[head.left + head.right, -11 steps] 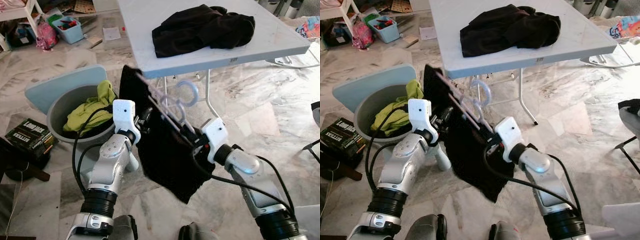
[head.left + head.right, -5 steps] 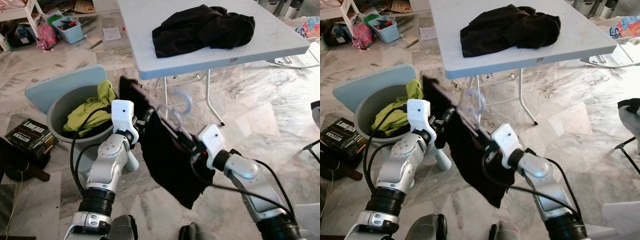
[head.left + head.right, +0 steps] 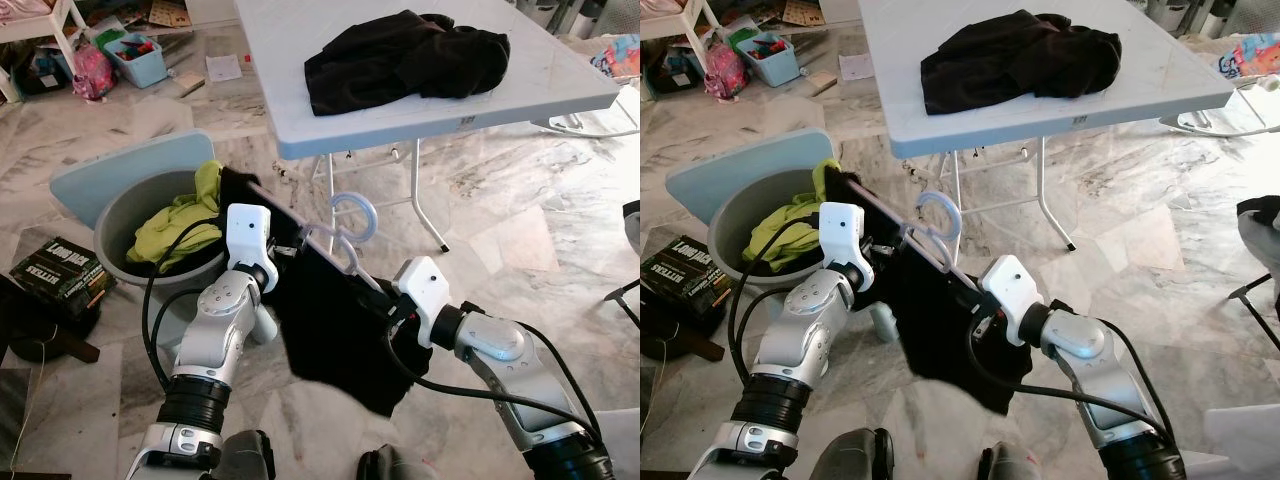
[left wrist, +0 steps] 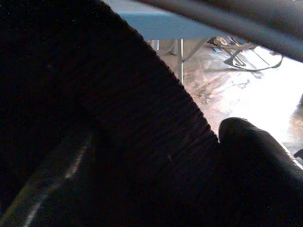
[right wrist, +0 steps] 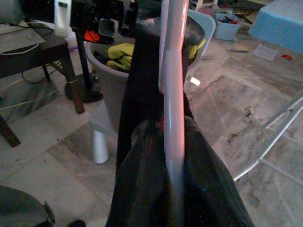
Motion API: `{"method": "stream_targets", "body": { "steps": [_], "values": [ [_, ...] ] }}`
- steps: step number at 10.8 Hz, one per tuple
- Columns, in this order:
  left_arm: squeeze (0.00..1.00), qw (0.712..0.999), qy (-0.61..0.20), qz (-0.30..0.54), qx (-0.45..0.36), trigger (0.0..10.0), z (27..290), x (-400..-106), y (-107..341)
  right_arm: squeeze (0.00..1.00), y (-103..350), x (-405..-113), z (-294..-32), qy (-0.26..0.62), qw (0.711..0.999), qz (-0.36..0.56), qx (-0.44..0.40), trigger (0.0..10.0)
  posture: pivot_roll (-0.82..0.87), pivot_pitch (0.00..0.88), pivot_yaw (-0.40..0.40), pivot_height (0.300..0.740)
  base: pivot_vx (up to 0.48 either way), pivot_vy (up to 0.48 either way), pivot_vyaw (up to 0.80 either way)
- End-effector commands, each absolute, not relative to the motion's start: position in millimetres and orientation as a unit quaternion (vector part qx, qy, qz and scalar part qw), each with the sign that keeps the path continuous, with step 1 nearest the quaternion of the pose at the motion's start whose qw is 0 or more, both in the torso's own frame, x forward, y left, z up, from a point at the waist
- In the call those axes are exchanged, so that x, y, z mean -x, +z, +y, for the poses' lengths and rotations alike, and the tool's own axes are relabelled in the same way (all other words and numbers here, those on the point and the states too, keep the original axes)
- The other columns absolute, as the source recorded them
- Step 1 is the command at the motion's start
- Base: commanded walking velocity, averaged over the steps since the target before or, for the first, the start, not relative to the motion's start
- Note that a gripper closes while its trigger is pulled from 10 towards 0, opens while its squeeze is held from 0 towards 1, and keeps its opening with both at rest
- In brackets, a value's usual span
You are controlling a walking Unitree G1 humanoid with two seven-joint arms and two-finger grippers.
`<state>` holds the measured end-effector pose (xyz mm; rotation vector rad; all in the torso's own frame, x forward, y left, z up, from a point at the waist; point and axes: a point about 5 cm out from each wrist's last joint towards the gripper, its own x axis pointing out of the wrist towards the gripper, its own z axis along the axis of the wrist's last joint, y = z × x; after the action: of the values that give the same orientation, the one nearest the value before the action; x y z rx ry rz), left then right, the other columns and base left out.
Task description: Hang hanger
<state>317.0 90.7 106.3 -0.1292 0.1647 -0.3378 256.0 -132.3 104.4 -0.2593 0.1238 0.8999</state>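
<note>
Both arms extend forward, elbows bent. Left gripper (image 3: 288, 250) and right gripper (image 3: 385, 312) face each other, left fingers open, right fingers closed on the hanger.

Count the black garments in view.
2. One garment hangs on the hanger, held by the right gripper. The other lies heaped on the table. The tub may hide more.
</note>
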Motion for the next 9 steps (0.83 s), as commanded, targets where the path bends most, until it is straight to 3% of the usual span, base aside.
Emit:
{"method": "stream_targets", "body": {
  "steps": [1, 2, 3, 4, 5, 6, 9],
  "values": [
    [1.00, 0.978, -0.180, 0.090, 0.055, 10.0, 86, -318, 107, 0.00, 113, -253, -121, 0.453, 0.882, 0.025, 0.128, 10.0, -0.07, 0.075, -0.005, 0.740, 0.000, 0.000, 0.00],
    [0.58, 0.977, -0.187, 0.086, 0.049, 10.0, 83, -317, 110, 0.00, 110, -252, -121, 0.451, 0.881, 0.028, 0.138, 10.0, -0.07, 0.077, -0.002, 0.740, 0.000, 0.000, 0.00],
    [0.00, 0.976, -0.197, 0.074, 0.048, 10.0, 80, -316, 116, 0.00, 106, -255, -125, 0.436, 0.886, 0.037, 0.150, 10.0, -0.07, 0.077, -0.002, 0.740, 0.000, 0.000, 0.00],
    [0.00, 0.977, -0.192, 0.078, 0.047, 10.0, 80, -315, 115, 0.00, 105, -257, -126, 0.428, 0.891, 0.036, 0.151, 10.0, -0.06, 0.078, -0.001, 0.740, 0.000, 0.000, 0.00],
    [0.00, 0.979, -0.183, 0.083, 0.036, 9.0, 83, -315, 110, 0.00, 106, -258, -125, 0.427, 0.891, 0.033, 0.150, 10.0, -0.06, 0.078, -0.002, 0.740, 0.000, 0.000, 0.00],
    [0.00, 0.981, -0.174, 0.080, 0.036, 0.0, 88, -316, 109, 0.00, 107, -258, -124, 0.427, 0.891, 0.031, 0.150, 10.0, -0.07, 0.079, -0.002, 0.740, 0.000, 0.000, 0.00],
    [0.00, 0.984, -0.161, 0.079, 0.024, 0.0, 96, -320, 111, 0.00, 107, -261, -126, 0.408, 0.899, 0.025, 0.155, 10.0, -0.07, 0.079, -0.001, 0.740, 0.000, 0.000, 0.00]
  ]
}}
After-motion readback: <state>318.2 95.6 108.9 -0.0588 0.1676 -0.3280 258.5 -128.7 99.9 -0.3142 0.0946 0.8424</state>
